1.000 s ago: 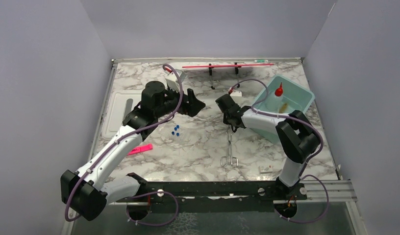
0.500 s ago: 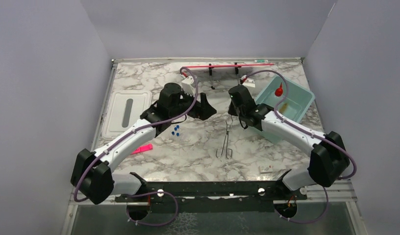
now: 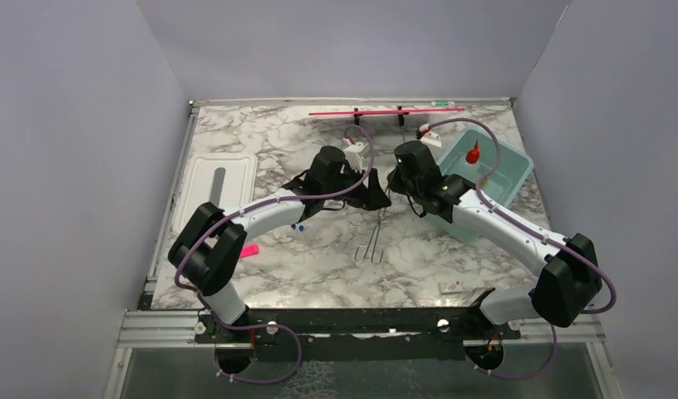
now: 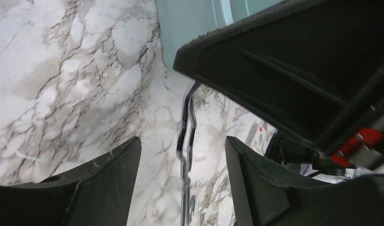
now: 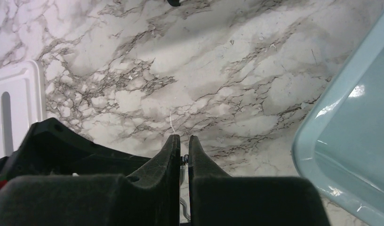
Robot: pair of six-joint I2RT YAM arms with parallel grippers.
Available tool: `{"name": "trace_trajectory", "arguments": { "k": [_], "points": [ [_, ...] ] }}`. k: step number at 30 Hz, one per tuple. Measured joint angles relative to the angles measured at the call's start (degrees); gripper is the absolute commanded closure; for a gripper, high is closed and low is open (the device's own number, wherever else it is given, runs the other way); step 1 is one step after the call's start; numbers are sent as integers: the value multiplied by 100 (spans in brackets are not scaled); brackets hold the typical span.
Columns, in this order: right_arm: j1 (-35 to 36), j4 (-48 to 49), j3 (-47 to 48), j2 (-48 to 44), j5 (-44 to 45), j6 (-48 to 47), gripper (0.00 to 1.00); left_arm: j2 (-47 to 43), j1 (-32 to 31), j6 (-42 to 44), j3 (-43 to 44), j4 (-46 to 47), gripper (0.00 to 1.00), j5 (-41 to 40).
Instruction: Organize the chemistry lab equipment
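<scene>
Above a marble desk [image 3: 261,141], the right claw [image 5: 181,141] was clamped on the tip of the metal forceps [image 3: 373,237], whose ring handles hung lowest. The left claw [image 4: 180,141] had its fingers apart, one on each side of the forceps' shaft, not touching it. A red-nozzled squeeze bottle [image 3: 472,153] stood in the teal tub [image 3: 506,170] nearby

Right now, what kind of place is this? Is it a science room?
Most likely a robot practice bench set up like a chemistry lab: two robot arms work on a marble-patterned table boxed in by plain walls, with metal forceps and a squeeze bottle in a teal bin.
</scene>
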Motion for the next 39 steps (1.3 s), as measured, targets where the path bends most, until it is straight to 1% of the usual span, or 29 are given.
{"name": "trace_trajectory", "arguments": {
  "k": [2, 5, 6, 9, 11, 12, 13, 14, 16, 17, 20, 22, 25, 29, 32, 35, 37, 39],
  "points": [
    [0, -20, 0, -9, -44, 109, 99, 221, -66, -37, 101, 129, 45, 48],
    [0, -39, 0, -46, -105, 258, 99, 461, -140, -81, 208, 267, 65, 109],
    [0, -44, 0, -66, -116, 302, 99, 498, -160, -90, 210, 293, 76, 129],
    [0, -61, 0, -138, -136, 404, 99, 529, -199, -131, 208, 317, 99, 162],
    [0, -61, 0, -179, -162, 448, 98, 522, -205, -107, 208, 380, 100, 170],
    [-2, -63, 0, -184, -166, 448, 90, 520, -205, -105, 208, 409, 100, 210],
    [-7, -70, 0, -195, -175, 446, 79, 496, -219, -98, 203, 400, 100, 201],
    [-7, -76, 0, -208, -186, 446, 70, 487, -221, -98, 199, 398, 100, 197],
    [-4, -87, 0, -258, -221, 437, 54, 435, -221, -79, 197, 378, 100, 160],
    [-7, -114, 0, -313, -251, 431, 49, 398, -227, -70, 197, 363, 100, 140],
    [-4, -116, -63, -667, -334, 284, 40, 184, -225, -24, 197, 251, 100, -24],
    [-7, -68, -164, -1060, -424, 118, 38, 24, -221, -2, 208, 125, 100, -177],
    [-7, 164, -442, -1698, -645, -195, 36, -136, -221, 13, 337, -166, 100, -426],
    [-7, 505, -916, -2247, -1259, -667, 36, -168, -199, -35, 699, -527, 100, -675],
    [-7, 619, -1071, -2179, -1784, -920, 36, -170, -186, -133, 935, -695, 100, -734],
    [-7, 645, -1071, -1838, -2162, -1064, 38, -190, -181, -249, 1113, -802, 100, -737],
    [-7, 660, -1071, -1606, -2304, -1110, 41, -258, -181, -341, 1198, -855, 100, -730],
    [-7, 667, -1071, -1423, -2350, -1110, 48, -317, -177, -415, 1237, -866, 100, -728]
  ]
}}
